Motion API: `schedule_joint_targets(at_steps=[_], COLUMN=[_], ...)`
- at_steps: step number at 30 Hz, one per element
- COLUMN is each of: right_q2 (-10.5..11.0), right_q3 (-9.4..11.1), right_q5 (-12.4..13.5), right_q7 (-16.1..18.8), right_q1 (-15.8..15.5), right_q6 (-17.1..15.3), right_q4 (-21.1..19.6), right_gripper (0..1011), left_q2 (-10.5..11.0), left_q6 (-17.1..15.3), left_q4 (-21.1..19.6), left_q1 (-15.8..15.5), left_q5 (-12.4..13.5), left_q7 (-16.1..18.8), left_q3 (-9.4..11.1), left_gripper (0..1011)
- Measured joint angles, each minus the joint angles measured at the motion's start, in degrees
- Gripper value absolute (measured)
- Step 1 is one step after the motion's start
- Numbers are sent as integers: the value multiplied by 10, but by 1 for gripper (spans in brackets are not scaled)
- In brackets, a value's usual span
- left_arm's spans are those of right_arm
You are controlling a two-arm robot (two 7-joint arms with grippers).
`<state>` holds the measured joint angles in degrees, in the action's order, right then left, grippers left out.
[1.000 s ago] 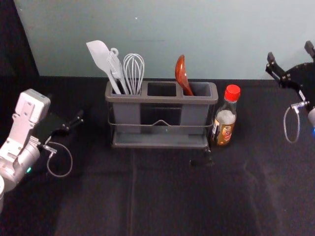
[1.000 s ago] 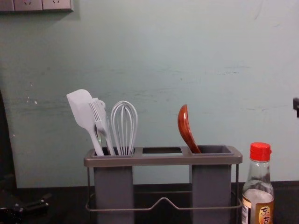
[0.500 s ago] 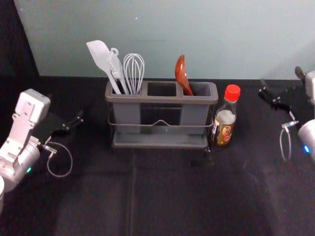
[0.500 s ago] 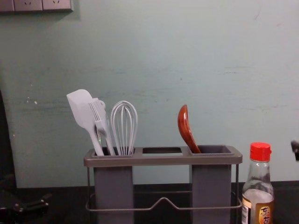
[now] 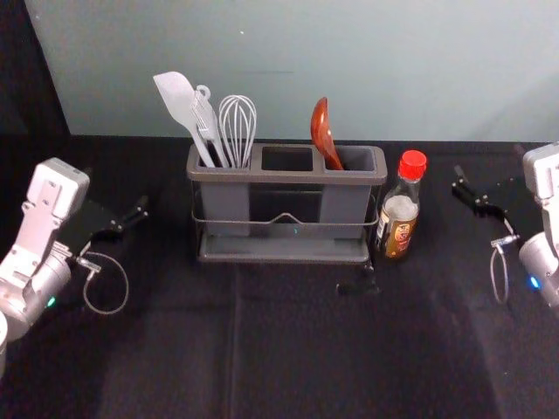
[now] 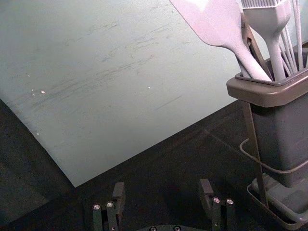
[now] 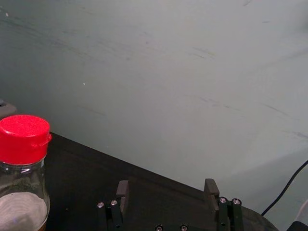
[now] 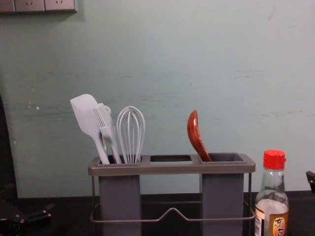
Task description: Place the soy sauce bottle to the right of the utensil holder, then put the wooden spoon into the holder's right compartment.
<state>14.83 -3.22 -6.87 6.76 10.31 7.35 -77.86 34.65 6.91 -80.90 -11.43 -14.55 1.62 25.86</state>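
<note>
Two grippers spread wide, one at each side

The left arm (image 5: 33,249) slants in from the head view's left edge, its gripper (image 5: 115,188) reaching forward and inward with the fingers (image 6: 119,195) well apart. A green light (image 5: 51,302) glows near its wrist, and a thin cable loop (image 5: 127,284) hangs beside it.

The right arm (image 5: 543,249) enters at the opposite edge. Its gripper (image 5: 490,161) also angles forward and inward, fingers (image 7: 123,190) parted. A blue light (image 5: 534,282) shows on that arm; another cable loop (image 5: 493,278) dangles there.
</note>
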Motion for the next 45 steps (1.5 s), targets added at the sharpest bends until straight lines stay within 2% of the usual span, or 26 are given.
schedule_joint_targets(at_steps=[15,27,37,45], right_q2=[-12,-20,-15,-11], right_q3=[11,18,10,2], right_q5=[-2,15,29,28], right_q7=[-3,6,33,34], right_q1=[2,7,16,14], right_q6=[19,19,10,7], right_q4=[11,11,24,26], right_gripper=[1003,1003,1002,1003], left_q2=[0,0,0,0], left_q6=[0,0,0,0], left_q4=[0,0,0,0], left_q1=[0,0,0,0], left_q5=[0,0,0,0], left_q7=[0,0,0,0], left_q3=[0,0,0,0], left_gripper=[1005,1005,1005,1005])
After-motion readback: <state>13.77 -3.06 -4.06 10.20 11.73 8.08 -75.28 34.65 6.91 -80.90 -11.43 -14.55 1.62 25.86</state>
